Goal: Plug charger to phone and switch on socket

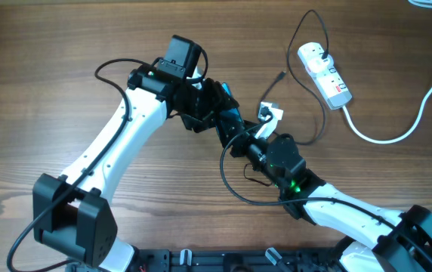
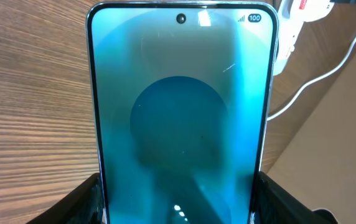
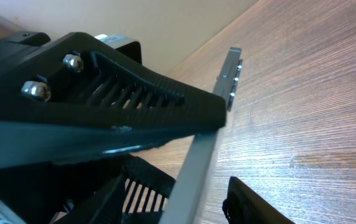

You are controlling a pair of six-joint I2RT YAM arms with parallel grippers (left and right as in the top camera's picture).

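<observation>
Where the two arms meet over the middle of the table (image 1: 42, 45), the left gripper (image 2: 178, 182) is clenched on the phone (image 2: 178, 112), one black finger (image 2: 81, 202) against each long edge. The cyan screen faces the left wrist camera, with the front lens at the far end. From the right wrist view, the phone's thin silver edge runs between the fingers of the right gripper (image 3: 196, 199). Whether those jaws press on the phone or only straddle it cannot be told.

Just beyond the phone, the charger (image 1: 280, 76) has its small dark connector lying free on the wood, apart from both grippers. Its thin black cable curves away toward the socket (image 1: 325, 75). Farther off, the socket lies flat on the table, and its thick white lead (image 1: 397, 134) trails toward the table's far edge.
</observation>
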